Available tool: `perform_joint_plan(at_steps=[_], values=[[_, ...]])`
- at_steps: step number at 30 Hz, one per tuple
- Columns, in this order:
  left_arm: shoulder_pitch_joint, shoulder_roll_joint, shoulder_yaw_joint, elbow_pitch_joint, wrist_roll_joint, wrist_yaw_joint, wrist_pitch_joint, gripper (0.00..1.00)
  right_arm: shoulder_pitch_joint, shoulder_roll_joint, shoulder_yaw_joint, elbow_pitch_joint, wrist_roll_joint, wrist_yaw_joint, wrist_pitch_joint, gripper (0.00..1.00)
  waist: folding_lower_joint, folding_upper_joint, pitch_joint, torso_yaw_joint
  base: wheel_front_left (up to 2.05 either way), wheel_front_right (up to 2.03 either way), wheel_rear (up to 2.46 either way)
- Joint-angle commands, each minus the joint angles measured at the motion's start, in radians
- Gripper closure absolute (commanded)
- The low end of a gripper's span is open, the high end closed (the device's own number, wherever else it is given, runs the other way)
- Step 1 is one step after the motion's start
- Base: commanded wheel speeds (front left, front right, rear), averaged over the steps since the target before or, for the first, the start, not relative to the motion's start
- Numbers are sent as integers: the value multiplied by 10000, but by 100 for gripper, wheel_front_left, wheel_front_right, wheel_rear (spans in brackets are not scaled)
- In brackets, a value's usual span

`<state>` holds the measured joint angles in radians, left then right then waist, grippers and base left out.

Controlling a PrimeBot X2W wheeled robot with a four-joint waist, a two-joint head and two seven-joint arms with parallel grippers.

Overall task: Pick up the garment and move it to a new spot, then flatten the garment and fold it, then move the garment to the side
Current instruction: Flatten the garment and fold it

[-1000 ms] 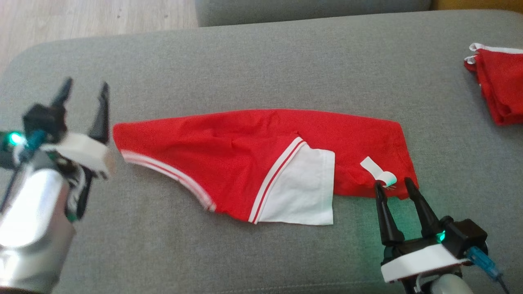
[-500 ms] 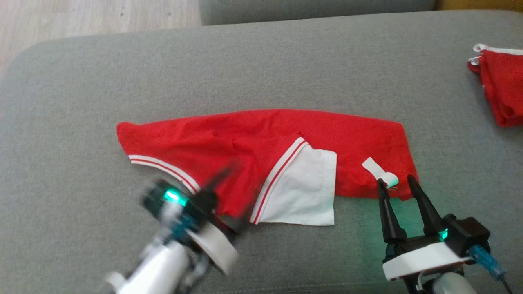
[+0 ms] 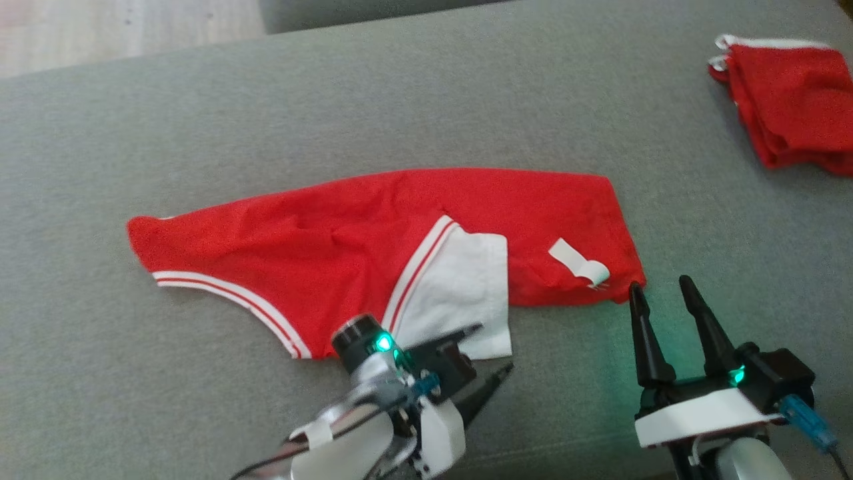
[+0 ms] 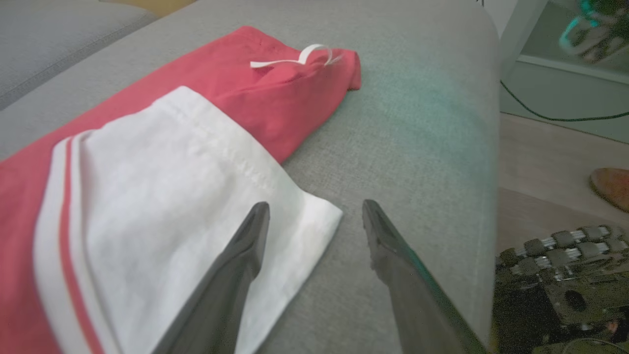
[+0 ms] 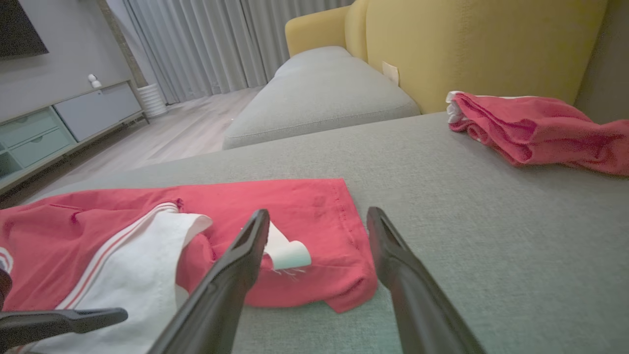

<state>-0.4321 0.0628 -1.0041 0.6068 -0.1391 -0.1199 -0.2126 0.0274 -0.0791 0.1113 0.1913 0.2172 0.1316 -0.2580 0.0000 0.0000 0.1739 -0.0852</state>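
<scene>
The red garment [image 3: 320, 233] lies spread on the grey sofa cushion [image 3: 400, 100]; the left gripper [image 3: 493, 347], jaws apart and empty, angles rightward at the corner of its white panel [image 3: 460, 287]; the left wrist view shows that corner between the fingers; the right gripper [image 3: 661, 285], likewise released, points at the garment's right corner beside a white label [image 3: 576, 263]; the right wrist view adds a yellow sofa back [image 5: 467, 44] behind a folded red garment [image 5: 540, 130].

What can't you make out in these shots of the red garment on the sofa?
- Head view: the second red garment runs off the right edge.
- Head view: any print on the white tag of the garment is too small to read.
- Left wrist view: a finger of the left gripper covers the white panel; contact unclear.
- Left wrist view: the orange object is cut by the right edge.
</scene>
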Motion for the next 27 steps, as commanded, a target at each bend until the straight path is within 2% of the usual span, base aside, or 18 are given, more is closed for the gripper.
perform_joint_plan(at_steps=[1, 9, 12, 14, 16, 18, 23, 25, 26, 27], values=[[-557, -94, 197, 54, -26, 145, 0, 0, -388, -160, 150, -342, -80, -9, -38, 0, 0, 0, 266, -283, 0, 0, 0], [-961, -122, -696, 512, -646, 183, 465, 0, -408, -81, 17, -333, -74, -9, -38, 0, 0, 0, 316, -605, 0, 0, 0], [-1019, -123, -840, 564, -740, 302, 450, 5, -411, -68, 16, -325, -69, -9, -38, 0, 0, 0, 271, -626, 0, 0, 0], [-1090, -124, -952, 693, -800, 479, 452, 15, -420, -59, 28, -325, -60, -9, -38, 0, 0, 0, 228, -641, 0, 0, 0], [-1158, -124, -1050, 816, -898, 630, 464, 17, -430, -55, 40, -324, -51, -9, -38, 0, 0, 0, 197, -646, 0, 0, 0], [-1224, -124, -1166, 915, -1024, 705, 450, 24, -436, -64, 58, -329, -40, -9, -38, 0, 0, 0, 182, -642, 0, 0, 0], [-1425, -125, -1502, 1211, -1368, 788, 417, 25, -475, -106, 103, -363, -19, -9, -38, 0, 0, 0, 260, -650, 0, 0, 0], [-1522, -125, -1616, 1334, -1532, 828, 402, 28, -495, -125, 137, -381, -11, -9, -38, 0, 0, 0, 309, -666, 0, 0, 0], [-1578, -125, -1680, 1405, -1598, 864, 411, 36, -501, -136, 150, -387, -8, -9, -38, 0, 0, 0, 327, -675, 0, 0, 0], [-1699, -125, -1796, 1511, -1701, 1004, 376, 60, -506, -154, 162, -390, 1, -9, -38, 0, 0, 0, 350, -682, 0, 0, 0]])
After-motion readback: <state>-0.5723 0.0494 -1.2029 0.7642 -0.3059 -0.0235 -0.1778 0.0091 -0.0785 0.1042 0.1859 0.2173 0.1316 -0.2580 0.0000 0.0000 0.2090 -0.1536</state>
